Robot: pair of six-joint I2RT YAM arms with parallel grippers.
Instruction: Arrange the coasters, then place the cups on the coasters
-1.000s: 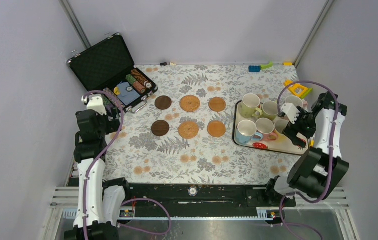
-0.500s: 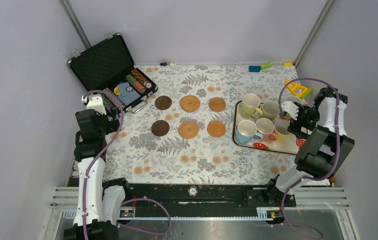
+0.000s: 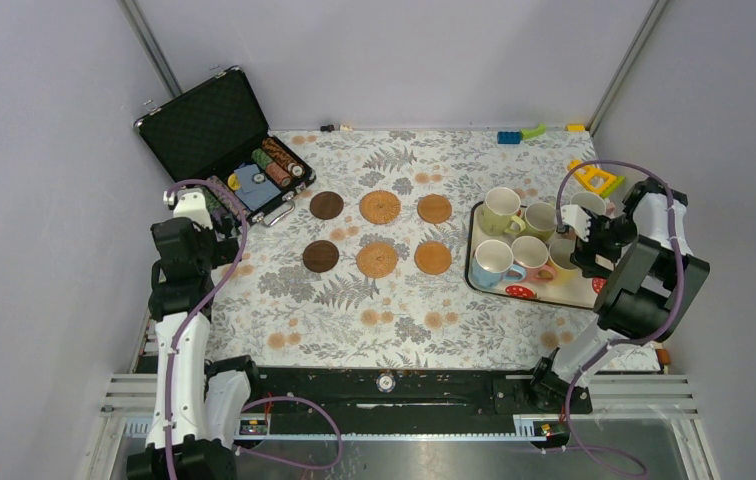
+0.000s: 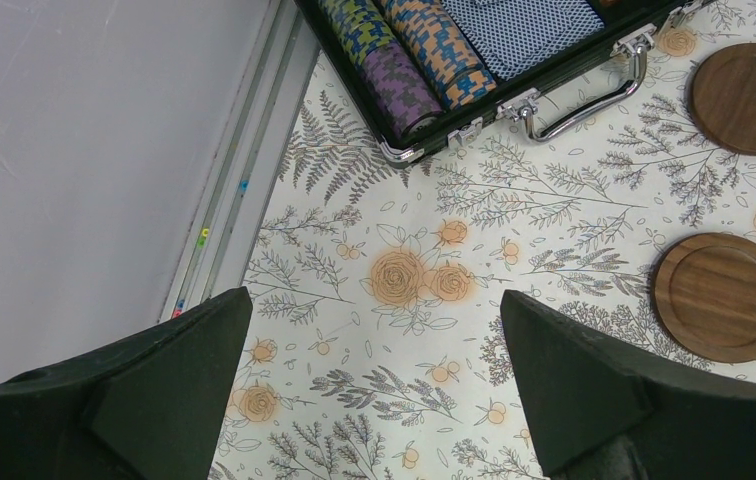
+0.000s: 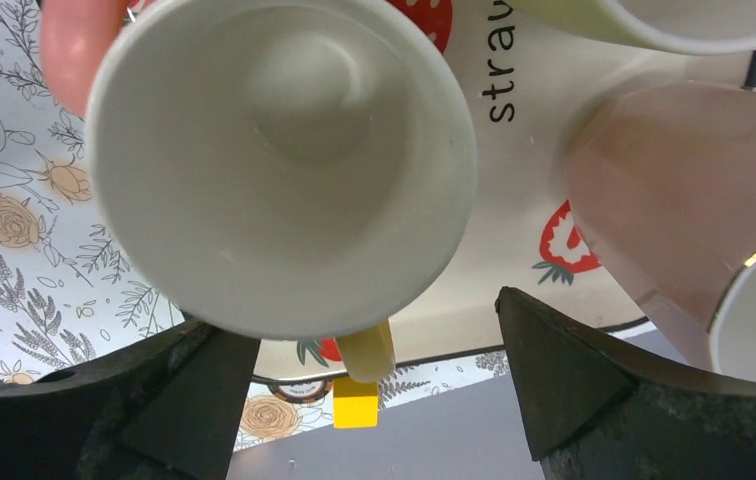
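R claw (image 5: 374, 325) has jaws wide, gripping nothing, hanging right over a white-inside cup (image 5: 284, 160) on the strawberry tray (image 5: 514, 220) at the table's right side, w/ the other cups (image 3: 502, 210) crowded round it. L claw (image 4: 374, 300) is wide too & empty, above the floral cloth (image 4: 434, 400) near the chip case (image 3: 204, 125). Six coasters (image 3: 380, 207) lie in 2 rows of 3 mid-table.

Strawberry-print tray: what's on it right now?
On the cream rectangular tray: yellow ceramic mug, pale green mug, blue mug, pink mug. The right end effector, open, partly covers two more mugs at the tray's right side.
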